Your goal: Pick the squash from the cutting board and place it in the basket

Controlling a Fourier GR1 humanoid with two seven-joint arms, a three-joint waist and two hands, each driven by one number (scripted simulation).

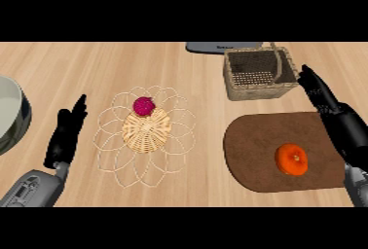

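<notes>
While the right hand (332,114) hangs open at three o'clock, it should drop onto the squash (292,158), curling round its middle; left hand (66,136) rests open.

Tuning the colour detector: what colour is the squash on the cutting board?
Orange. The squash shows best in the head view, lying on the brown cutting board.

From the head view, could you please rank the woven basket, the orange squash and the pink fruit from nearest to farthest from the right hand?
Measured from the right hand, at the view's right edge:
1. Woven basket: just to its left, at the counter's far side.
2. Orange squash: nearer the robot, on the brown cutting board.
3. Pink fruit: far left, on the wicker trivet.
</notes>
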